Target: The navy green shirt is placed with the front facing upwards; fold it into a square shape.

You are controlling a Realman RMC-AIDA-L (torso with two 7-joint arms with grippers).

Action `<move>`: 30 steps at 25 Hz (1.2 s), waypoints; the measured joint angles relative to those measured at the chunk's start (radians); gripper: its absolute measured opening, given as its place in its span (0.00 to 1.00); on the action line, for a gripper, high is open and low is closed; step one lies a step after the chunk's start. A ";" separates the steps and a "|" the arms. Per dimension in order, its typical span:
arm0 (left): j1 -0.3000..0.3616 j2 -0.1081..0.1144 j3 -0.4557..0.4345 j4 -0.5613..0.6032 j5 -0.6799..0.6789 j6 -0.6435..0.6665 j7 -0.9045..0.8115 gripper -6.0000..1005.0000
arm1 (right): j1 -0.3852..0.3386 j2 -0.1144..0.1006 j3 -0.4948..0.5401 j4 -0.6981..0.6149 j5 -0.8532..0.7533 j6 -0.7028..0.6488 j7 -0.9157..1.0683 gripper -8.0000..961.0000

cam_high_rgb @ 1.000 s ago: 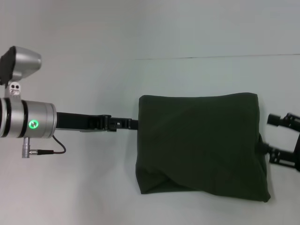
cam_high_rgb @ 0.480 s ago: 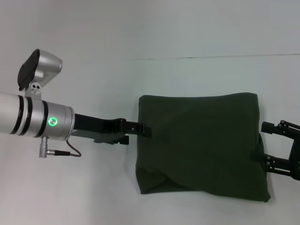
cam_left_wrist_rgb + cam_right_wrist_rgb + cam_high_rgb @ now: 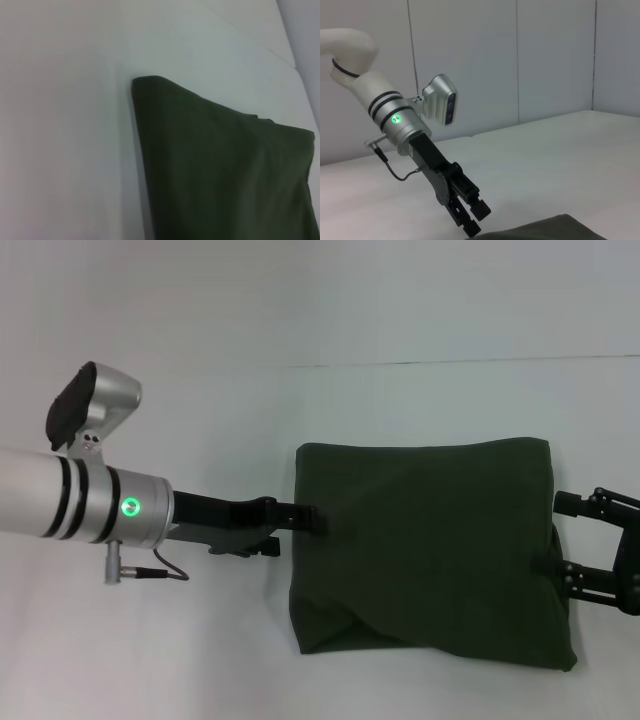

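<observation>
The navy green shirt (image 3: 430, 550) lies folded into a rough rectangle on the white table, plain green side up; no lettering shows. It also fills the left wrist view as a shirt corner (image 3: 225, 170) lying flat. My left gripper (image 3: 297, 532) is at its left edge, fingers open, with the upper fingertip (image 3: 316, 520) just over the cloth. The right wrist view shows that left gripper (image 3: 476, 220) above the shirt edge (image 3: 555, 227). At the shirt's right edge my right gripper (image 3: 555, 534) stands open, holding nothing.
The white table (image 3: 200, 660) spreads around the shirt, with a thin seam line (image 3: 450, 362) across the back. White wall panels (image 3: 555, 60) stand behind the table. The left arm's silver wrist (image 3: 110, 505) reaches in from the left.
My left arm has moved right, bringing its fingertip from beside the shirt's left edge to over it. The right gripper has shifted slightly left toward the right edge.
</observation>
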 joint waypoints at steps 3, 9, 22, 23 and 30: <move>-0.015 -0.005 0.002 -0.027 0.000 -0.023 0.005 0.92 | 0.002 -0.003 0.000 0.000 0.000 -0.003 0.003 0.86; -0.036 -0.028 0.037 -0.046 0.001 -0.058 0.006 0.92 | 0.002 -0.008 0.000 0.000 0.000 -0.005 0.007 0.86; -0.042 -0.039 0.040 -0.037 -0.006 -0.064 0.031 0.80 | 0.001 -0.011 0.008 0.000 0.000 -0.002 0.009 0.86; -0.042 -0.039 0.040 -0.037 -0.006 -0.064 0.031 0.79 | 0.002 -0.011 0.009 0.000 0.000 -0.001 0.009 0.86; -0.046 -0.041 0.034 -0.037 -0.009 -0.057 0.031 0.54 | 0.005 -0.010 0.010 0.000 0.000 0.004 0.009 0.86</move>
